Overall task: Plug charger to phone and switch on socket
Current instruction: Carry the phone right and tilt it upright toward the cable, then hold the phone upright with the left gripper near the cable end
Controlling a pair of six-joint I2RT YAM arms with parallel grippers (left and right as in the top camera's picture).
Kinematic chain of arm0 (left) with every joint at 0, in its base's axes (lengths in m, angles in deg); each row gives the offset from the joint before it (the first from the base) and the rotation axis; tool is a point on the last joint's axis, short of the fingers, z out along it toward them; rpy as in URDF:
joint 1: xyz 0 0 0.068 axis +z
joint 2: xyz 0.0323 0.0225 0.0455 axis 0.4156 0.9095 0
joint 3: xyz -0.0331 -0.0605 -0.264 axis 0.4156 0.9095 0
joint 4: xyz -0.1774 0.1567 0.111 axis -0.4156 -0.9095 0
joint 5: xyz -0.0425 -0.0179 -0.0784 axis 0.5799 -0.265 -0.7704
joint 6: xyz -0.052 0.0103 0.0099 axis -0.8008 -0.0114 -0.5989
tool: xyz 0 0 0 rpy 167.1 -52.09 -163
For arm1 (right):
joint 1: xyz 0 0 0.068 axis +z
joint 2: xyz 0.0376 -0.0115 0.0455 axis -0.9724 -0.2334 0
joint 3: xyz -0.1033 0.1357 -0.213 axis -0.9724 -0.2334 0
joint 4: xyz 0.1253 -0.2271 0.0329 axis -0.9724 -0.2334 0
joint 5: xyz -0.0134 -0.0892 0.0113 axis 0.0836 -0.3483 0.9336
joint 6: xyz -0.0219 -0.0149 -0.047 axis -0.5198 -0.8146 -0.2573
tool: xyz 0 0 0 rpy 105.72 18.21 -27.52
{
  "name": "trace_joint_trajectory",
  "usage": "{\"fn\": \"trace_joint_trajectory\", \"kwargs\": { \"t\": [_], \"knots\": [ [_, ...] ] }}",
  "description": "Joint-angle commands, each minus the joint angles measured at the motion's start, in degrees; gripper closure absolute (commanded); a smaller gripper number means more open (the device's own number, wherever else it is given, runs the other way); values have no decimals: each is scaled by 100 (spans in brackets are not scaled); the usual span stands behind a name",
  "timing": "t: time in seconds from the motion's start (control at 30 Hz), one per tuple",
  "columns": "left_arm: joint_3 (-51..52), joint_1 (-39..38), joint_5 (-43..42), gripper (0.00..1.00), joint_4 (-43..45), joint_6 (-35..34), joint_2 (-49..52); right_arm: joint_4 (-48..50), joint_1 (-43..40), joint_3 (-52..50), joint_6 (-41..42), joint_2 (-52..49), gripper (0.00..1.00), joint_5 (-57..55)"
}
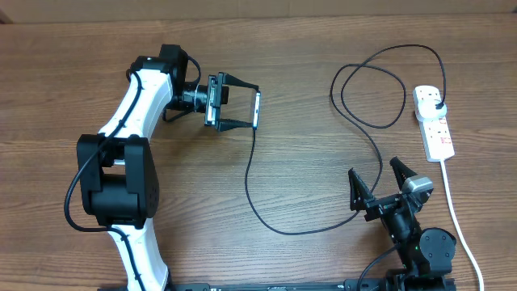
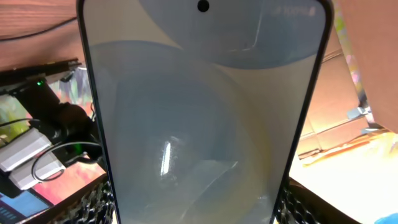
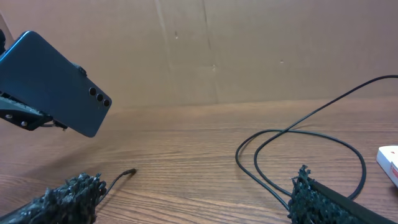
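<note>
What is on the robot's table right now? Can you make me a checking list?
Surface: brown wooden table, no spills seen.
Job's things: slim dark blue phone held up off the table; thin black charger cable with its black plug in the long white power strip; its small connector tip lies on the wood, not in the phone.
Clutter: nothing seen.
Grippers: left gripper clamps the phone; right gripper open, holding nothing.
Cables: charger cable loops across the table; thicker white cord runs from the power strip to the near edge.
Surroundings: brown cardboard wall behind the table.
</note>
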Motion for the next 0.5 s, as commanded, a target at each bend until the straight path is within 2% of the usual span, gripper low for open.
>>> {"fn": "trace_joint_trajectory", "kwargs": {
  "t": [0.0,0.47],
  "knots": [
    [-170,-37,-393,47,-13,-140,7,37,-22,-59,-4,68,0,26],
    [-170,-37,-212,46,-13,-144,7,37,-22,-59,-4,68,0,26]
  ]
}}
